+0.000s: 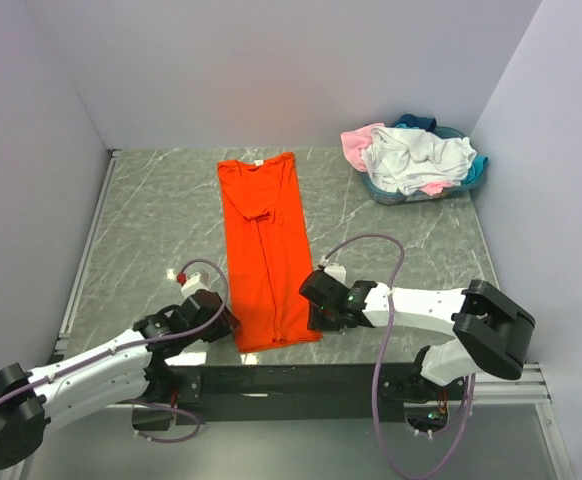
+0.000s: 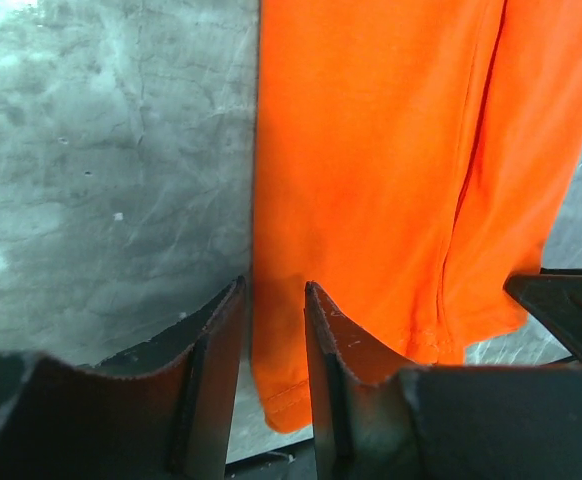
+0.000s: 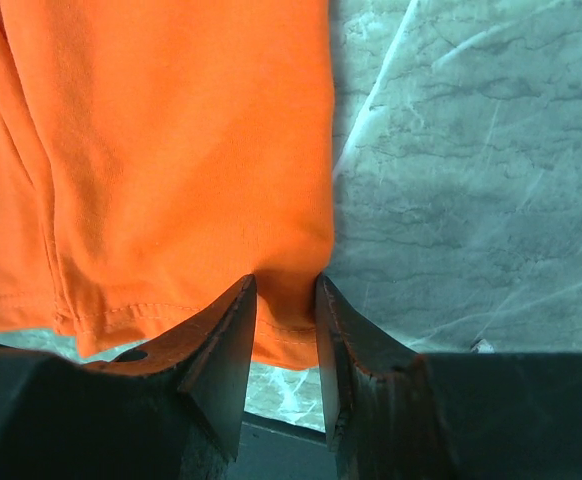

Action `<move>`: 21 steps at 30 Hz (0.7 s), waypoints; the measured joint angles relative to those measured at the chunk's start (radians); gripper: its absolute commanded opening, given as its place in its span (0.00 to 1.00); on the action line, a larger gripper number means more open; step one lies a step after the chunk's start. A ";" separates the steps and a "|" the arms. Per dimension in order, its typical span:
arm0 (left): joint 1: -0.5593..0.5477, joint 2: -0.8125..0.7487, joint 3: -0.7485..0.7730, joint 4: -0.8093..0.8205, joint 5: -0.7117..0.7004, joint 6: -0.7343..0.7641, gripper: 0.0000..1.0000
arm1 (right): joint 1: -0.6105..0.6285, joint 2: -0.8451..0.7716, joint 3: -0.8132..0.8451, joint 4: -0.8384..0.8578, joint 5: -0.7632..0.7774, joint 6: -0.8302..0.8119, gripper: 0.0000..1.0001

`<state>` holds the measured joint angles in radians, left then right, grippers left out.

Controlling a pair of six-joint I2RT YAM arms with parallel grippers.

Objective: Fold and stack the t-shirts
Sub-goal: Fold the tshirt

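Note:
The orange t-shirt (image 1: 264,250) lies on the table as a long strip folded lengthwise, collar at the far end. My left gripper (image 1: 221,322) is at its near left corner. Its jaws stand narrow on either side of the shirt's left edge (image 2: 276,330), which lies flat between them with a sliver of table showing beside the left finger. My right gripper (image 1: 316,300) is at the near right corner, and its jaws are part open on either side of the shirt's right edge (image 3: 286,300). More t-shirts (image 1: 416,160), white, pink and teal, sit heaped at the back right.
The heap fills a blue basket (image 1: 479,168) by the right wall. The table's dark front rail (image 1: 291,380) runs just on the near side of both grippers. White walls close in the left, back and right sides.

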<state>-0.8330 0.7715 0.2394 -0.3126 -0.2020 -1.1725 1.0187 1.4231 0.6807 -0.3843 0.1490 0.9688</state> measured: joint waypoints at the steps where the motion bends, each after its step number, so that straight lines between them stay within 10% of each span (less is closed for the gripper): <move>1: -0.001 -0.010 0.000 -0.008 -0.003 0.000 0.37 | 0.001 -0.002 -0.002 0.001 0.002 0.005 0.38; 21: -0.008 -0.200 -0.074 -0.076 0.051 -0.001 0.33 | 0.075 -0.040 -0.042 0.019 0.101 0.069 0.38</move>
<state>-0.8413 0.5720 0.1650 -0.3885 -0.1505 -1.1732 1.0935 1.3834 0.6388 -0.3656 0.2504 1.0378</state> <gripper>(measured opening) 0.330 0.378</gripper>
